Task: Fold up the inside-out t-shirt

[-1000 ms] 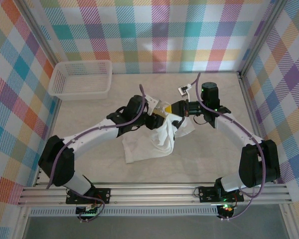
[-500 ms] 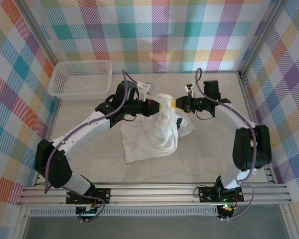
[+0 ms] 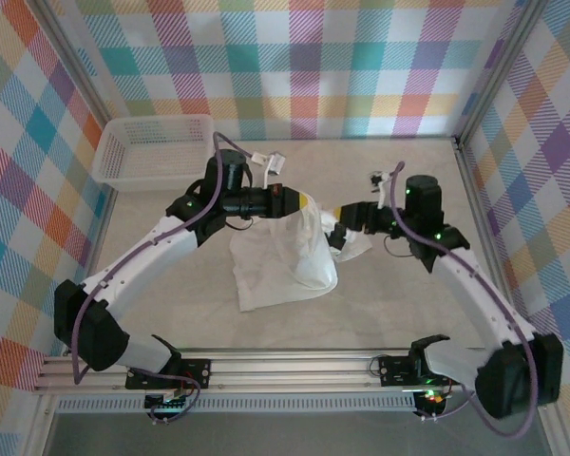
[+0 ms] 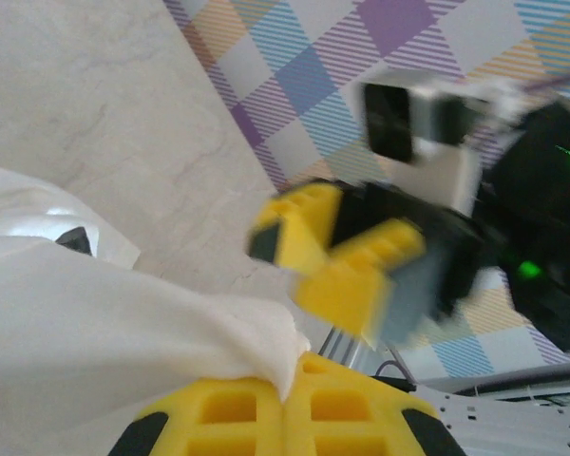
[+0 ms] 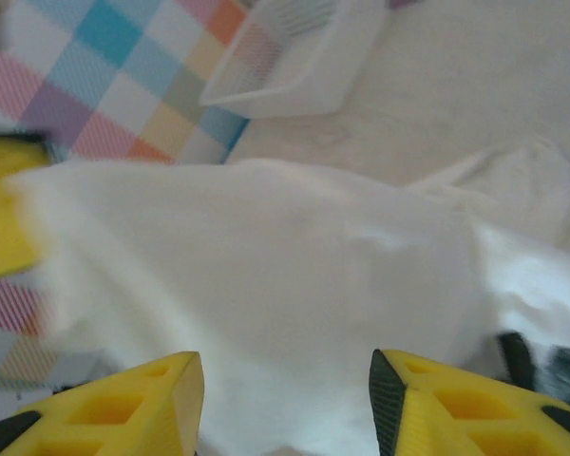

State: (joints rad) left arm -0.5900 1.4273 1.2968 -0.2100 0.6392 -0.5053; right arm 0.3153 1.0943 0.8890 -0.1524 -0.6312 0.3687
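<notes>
Looking down from above, I saw the left end effector (image 3: 299,201), right of the empty basket (image 3: 152,122), holding part of the t-shirt (image 3: 294,266) up off the table (image 3: 408,294). Its wrist view showed jaws shut on a fabric edge. The right wrist view showed the right end effector (image 5: 285,380) half open, gripping nothing: a regrasp step, I judged, needing a fresh edge.

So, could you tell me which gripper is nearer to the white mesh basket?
Left. The left gripper, shut on the t-shirt, is between the basket and the lifted cloth; the right gripper, open, is on the cloth's far side.
</notes>
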